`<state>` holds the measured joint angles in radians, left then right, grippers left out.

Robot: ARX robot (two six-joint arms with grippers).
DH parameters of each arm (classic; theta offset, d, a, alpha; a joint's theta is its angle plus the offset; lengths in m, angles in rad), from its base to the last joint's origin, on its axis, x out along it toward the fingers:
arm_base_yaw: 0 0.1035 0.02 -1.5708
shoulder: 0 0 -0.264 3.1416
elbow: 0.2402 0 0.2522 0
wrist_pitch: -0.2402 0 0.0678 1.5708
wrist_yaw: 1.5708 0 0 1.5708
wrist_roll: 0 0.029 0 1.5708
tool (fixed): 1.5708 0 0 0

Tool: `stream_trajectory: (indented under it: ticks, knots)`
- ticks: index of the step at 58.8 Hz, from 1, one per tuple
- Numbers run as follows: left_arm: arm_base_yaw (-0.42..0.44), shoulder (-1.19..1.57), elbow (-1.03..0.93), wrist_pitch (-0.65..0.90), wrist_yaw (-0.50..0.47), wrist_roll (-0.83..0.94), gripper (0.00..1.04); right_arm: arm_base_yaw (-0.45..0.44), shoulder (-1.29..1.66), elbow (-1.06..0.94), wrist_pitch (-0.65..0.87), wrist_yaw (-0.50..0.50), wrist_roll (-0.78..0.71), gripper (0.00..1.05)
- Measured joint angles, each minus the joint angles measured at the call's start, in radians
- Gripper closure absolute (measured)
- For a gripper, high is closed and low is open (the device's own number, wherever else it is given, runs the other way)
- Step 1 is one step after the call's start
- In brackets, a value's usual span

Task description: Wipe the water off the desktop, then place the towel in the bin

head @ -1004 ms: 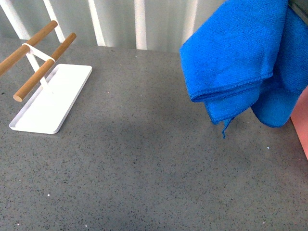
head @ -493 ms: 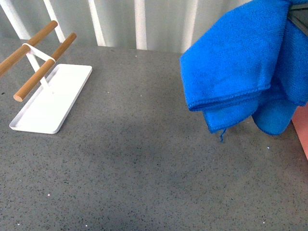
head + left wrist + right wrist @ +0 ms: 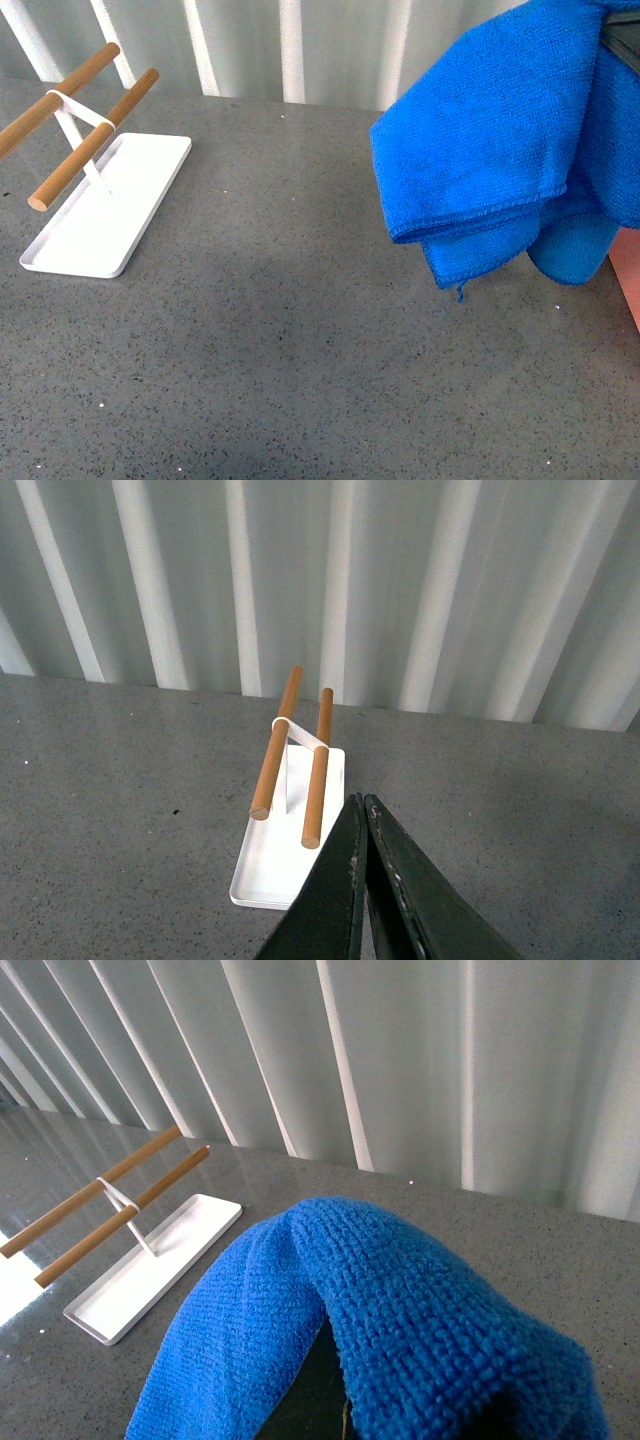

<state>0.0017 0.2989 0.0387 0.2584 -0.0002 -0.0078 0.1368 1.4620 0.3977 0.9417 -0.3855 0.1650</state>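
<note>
The bright blue towel (image 3: 500, 150) hangs in thick folds high at the right of the front view, clear above the dark grey speckled desktop (image 3: 300, 350). My right gripper is shut on the towel; its jaws are buried in the cloth, and only a dark bit of it (image 3: 625, 40) shows at the top right edge. In the right wrist view the towel (image 3: 400, 1320) fills the lower part and hides the jaws. A strip of the salmon-pink bin (image 3: 628, 280) shows at the right edge, just below the towel. My left gripper (image 3: 362, 802) is shut and empty above the desktop (image 3: 120, 800).
A flat white tray (image 3: 110, 215) with two wooden bars (image 3: 90, 135) stands at the far left of the desktop; it also shows in the left wrist view (image 3: 275, 865) and the right wrist view (image 3: 150, 1280). A white ribbed wall (image 3: 300, 50) runs along the back.
The towel has shifted slightly left and swung a little, its lower folds hanging a bit lower over the desktop. The tray has not moved.
</note>
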Motion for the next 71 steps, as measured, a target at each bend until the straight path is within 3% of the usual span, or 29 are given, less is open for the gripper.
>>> stream_trajectory:
  ticks: [27, 34, 53, 71]
  knots:
    - [0.0, -0.121, -0.015, -0.077, 0.0, 0.001, 1.01, 0.021, -0.009, -0.001, -0.021, 0.01, -0.004, 1.01]
    - [0.0, -0.254, -0.015, -0.245, 0.0, 0.001, 1.01, 0.03, -0.009, -0.001, -0.025, 0.013, -0.005, 1.01]
    - [0.0, -0.295, -0.015, -0.257, 0.0, 0.0, 1.0, 0.052, -0.01, 0.004, -0.072, 0.042, -0.016, 1.01]
    - [0.0, -0.296, -0.015, -0.258, 0.0, 0.0, 0.44, 0.126, 0.171, 0.147, -0.315, 0.213, -0.056, 1.01]
